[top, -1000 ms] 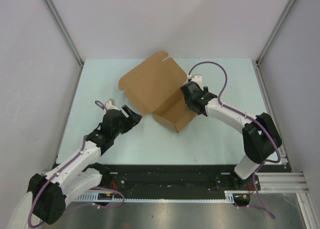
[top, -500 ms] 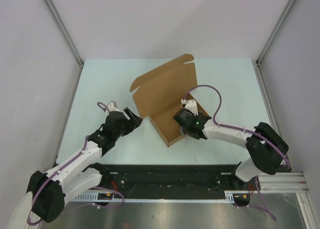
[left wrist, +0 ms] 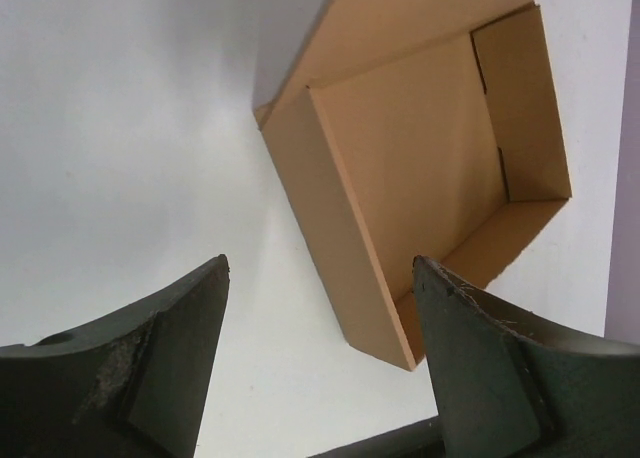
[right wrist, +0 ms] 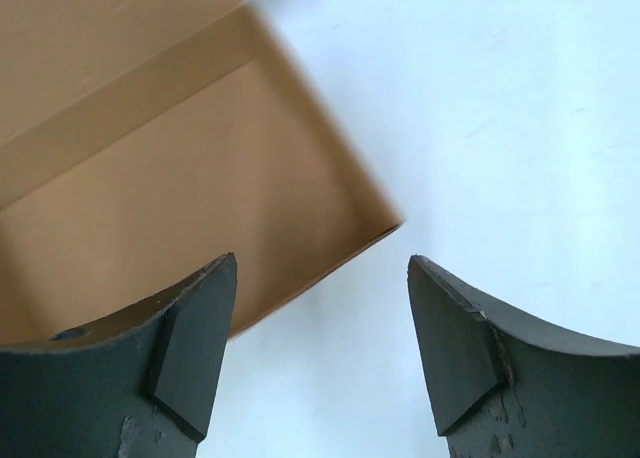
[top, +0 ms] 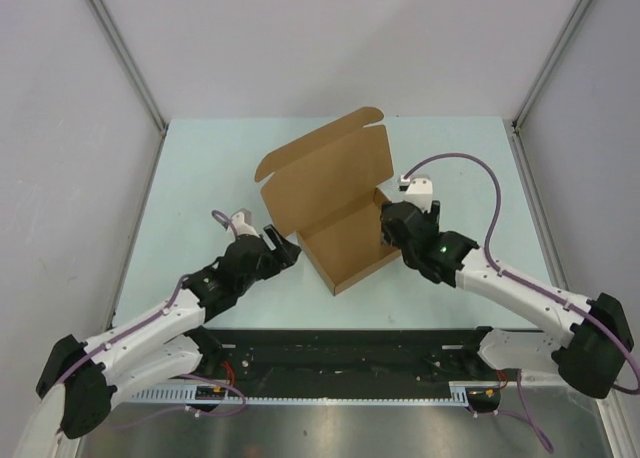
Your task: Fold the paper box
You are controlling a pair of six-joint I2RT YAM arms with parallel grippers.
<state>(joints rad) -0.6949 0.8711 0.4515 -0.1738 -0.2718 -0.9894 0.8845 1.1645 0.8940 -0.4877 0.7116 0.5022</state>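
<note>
The plain brown cardboard box (top: pixel 345 243) sits mid-way across the pale green worktop (top: pixel 200 178), tray walls already standing and lid flap upright. The left hand (top: pixel 283 248) and right hand (top: pixel 388 230) flank it, both spread wide and empty; closing and tucking the lid seems to remain

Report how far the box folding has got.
Done: the plain brown cardboard box has its shallow tray formed, with the walls standing up, as the left wrist view shows. In hand: nothing. The left gripper and right gripper are both open, flanking the tray without holding it. Left: the lid flap stands open behind the tray and needs closing and tucking.
</note>
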